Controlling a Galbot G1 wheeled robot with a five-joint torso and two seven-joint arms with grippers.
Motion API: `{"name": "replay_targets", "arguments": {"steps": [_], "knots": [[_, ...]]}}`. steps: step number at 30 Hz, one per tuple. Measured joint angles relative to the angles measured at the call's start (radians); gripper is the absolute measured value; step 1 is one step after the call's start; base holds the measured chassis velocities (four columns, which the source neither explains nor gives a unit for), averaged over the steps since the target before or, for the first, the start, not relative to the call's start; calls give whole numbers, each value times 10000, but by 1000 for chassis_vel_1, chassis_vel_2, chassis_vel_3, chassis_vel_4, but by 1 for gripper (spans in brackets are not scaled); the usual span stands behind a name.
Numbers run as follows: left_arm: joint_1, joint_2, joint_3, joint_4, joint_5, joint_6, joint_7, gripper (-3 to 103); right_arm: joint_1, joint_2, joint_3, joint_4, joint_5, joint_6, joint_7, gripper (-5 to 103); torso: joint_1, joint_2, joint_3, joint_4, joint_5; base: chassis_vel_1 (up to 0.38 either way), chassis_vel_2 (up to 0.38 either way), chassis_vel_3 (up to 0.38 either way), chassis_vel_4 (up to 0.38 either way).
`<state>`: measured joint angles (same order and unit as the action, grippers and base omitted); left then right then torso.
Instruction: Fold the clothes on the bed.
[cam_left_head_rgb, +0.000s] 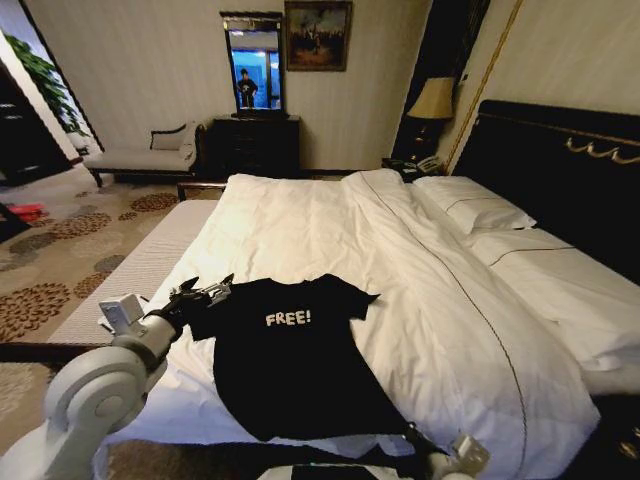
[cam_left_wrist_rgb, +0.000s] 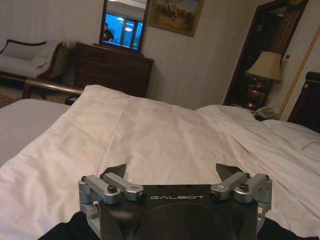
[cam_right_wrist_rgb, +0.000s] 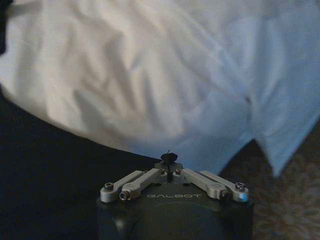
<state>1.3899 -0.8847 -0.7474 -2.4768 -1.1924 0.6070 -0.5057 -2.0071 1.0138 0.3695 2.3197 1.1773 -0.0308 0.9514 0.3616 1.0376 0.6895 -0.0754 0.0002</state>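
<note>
Black T-shirt spread flat on the near end of the white bed

The soft black short-sleeved T-shirt (cam_left_head_rgb: 290, 360) with white "FREE!" lettering lies lengthwise on the white-duveted double bed (cam_left_head_rgb: 420, 290), collar toward the far side, hem nearest. Left hand (cam_left_head_rgb: 205, 290), fingers apart, sits at its left sleeve; right hand (cam_right_wrist_rgb: 169, 158), fingers together, at the hem corner.

Matt black cloth T-shirt (cam_left_head_rgb: 290, 365)
</note>
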Motion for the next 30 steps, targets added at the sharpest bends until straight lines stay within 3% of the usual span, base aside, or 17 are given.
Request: {"name": "replay_targets", "arguments": {"steps": [11,15,18,20,24,26,30], "knots": [[5,-84,70,-23,24,11,23,100,-938,642,-81,25,-1039,165,333,-3,0,0,0,-4,-2,0,0,0,0],[86,-80,24,-41,42,16,23,100,-886,851,-317,156,-1503,40,338,8,0,0,0,-4,-4,0,0,0,0],[135,-19,-147,-56,44,16,12,100,-821,853,-451,431,-1782,-52,331,24,0,0,1,0,-3,0,0,0,0],[146,13,-227,-53,41,16,6,100,-846,818,-440,552,-1932,-49,329,24,0,0,1,0,-2,0,0,0,0],[204,146,-672,74,-31,16,-13,100,-1047,484,152,1303,-2257,435,407,46,0,0,1,-5,-3,0,0,0,0],[207,158,-766,88,-91,16,-18,100,-964,367,330,1461,-2210,469,456,46,0,1,0,-5,-5,0,0,0,0],[145,133,-1599,94,-827,-1,-139,100,985,-714,1305,1512,-969,222,484,68,0,0,1,-1,-2,0,0,0,0]]}}
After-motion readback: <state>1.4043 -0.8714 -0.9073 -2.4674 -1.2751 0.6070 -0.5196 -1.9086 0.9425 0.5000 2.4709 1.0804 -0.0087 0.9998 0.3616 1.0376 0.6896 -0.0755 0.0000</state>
